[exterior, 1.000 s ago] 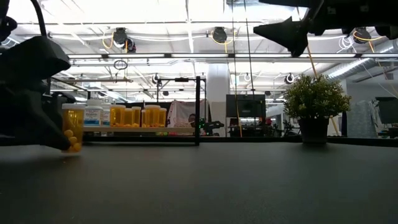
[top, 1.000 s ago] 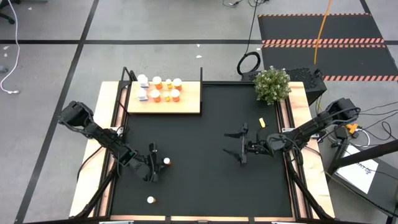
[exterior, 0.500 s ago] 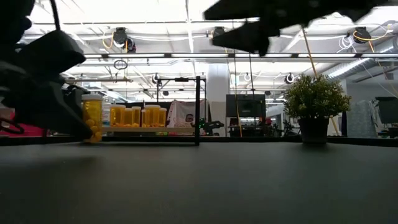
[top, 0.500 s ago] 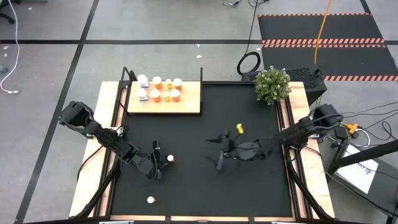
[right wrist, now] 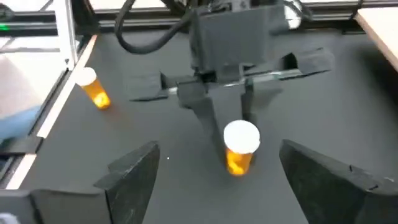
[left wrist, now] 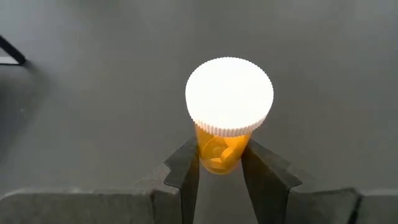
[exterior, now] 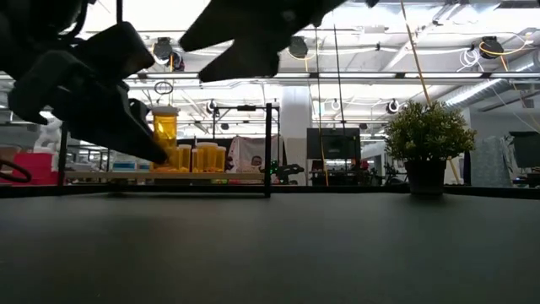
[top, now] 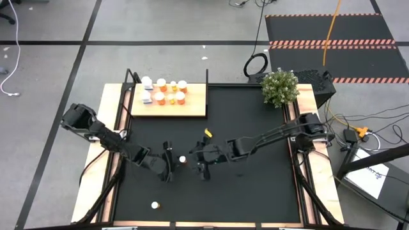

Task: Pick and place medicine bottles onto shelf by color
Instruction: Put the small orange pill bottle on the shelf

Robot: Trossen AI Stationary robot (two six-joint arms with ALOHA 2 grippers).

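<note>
Near the middle of the black table (top: 255, 185), slightly toward 7 o'clock, the left hand (top: 171, 163) grips one orange bottle (left wrist: 225, 124) with a white cap; the left wrist view shows both dark fingers (left wrist: 185, 175) pressed against its orange body below the cap, yellow pills visible inside, and the low view shows the bottle held clear of the table surface. Facing it from 3 o'clock, the right hand (top: 199, 162) is just beside that bottle with its fingers spread wide apart, holding nothing; in the right wrist view the held bottle sits between its two open fingers (right wrist: 134, 174) but apart from both. A second loose bottle (top: 154, 205), also orange with a white cap, lies on the table toward 7 o'clock near the front edge, well apart from both hands. On the light-wood shelf (top: 195, 105) at 11 o'clock stands a cluster of bottles (top: 165, 92): about eight can be counted from above, two of them all white at the 9 o'clock end and roughly six orange with white caps, in two short rows. Any labels on them are too small to read. A small yellow object (top: 207, 133) is part of the right arm, at its wrist, and one potted plant (top: 279, 87) stands at the 1 o'clock corner.
</note>
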